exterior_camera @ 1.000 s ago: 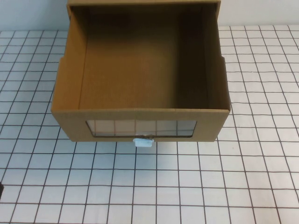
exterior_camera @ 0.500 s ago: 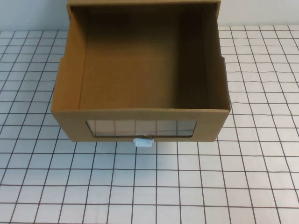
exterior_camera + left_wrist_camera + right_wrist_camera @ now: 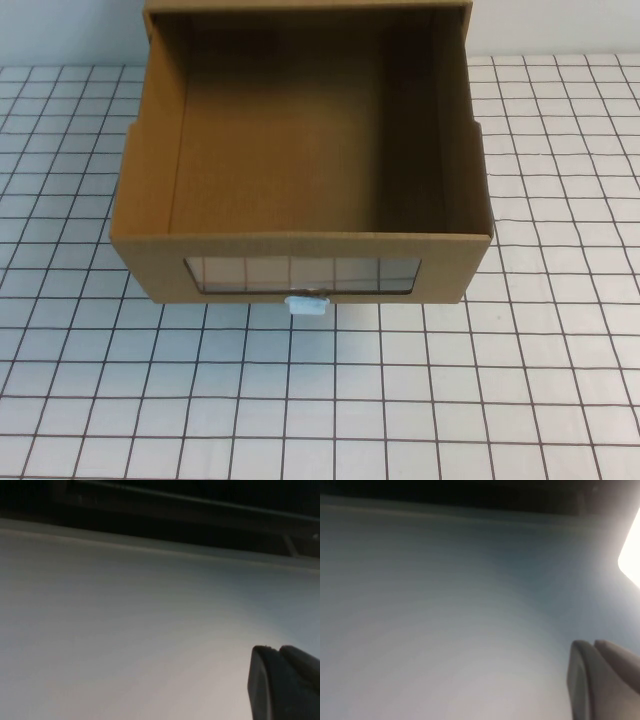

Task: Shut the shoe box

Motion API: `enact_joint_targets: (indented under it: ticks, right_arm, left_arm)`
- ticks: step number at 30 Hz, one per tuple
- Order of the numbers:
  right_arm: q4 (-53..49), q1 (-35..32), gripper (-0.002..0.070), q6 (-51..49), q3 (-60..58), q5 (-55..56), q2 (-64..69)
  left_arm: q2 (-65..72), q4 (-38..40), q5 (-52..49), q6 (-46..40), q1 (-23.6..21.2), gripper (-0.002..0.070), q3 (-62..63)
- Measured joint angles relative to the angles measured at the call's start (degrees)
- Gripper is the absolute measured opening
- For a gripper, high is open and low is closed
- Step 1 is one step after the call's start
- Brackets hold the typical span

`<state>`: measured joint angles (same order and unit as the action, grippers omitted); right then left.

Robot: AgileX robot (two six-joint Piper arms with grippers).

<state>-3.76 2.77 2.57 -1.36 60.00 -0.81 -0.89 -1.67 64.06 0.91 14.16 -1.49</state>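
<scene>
High view: open shoe box (image 3: 300,180); left claw (image 3: 285,685), right claw (image 3: 602,680) elsewhere.

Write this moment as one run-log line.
box: open, untouched | left gripper: off table, facing up | right gripper: same

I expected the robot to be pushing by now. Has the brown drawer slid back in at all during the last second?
No. The shoe box has not moved: its pull tab sits on the same square of the gridded table. Neither gripper shows in the high view.
</scene>
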Motion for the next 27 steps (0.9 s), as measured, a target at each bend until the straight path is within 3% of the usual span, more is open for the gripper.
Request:
enact_joint_targets:
  ticks: [20, 27]
  right_arm:
    - [-0.10, 0.00, -0.0014, -3.39, 0.22, 6.35, 0.00]
    - [-0.10, 0.00, -0.0014, -7.34, 10.51, 1.68, 0.00]
  left_arm:
    - [0.00, 1.01, 1.76, -2.35, 0.00, -0.0006, 0.13]
    - [0.00, 1.22, -13.92, -3.54, 0.00, -0.0005, 12.20]
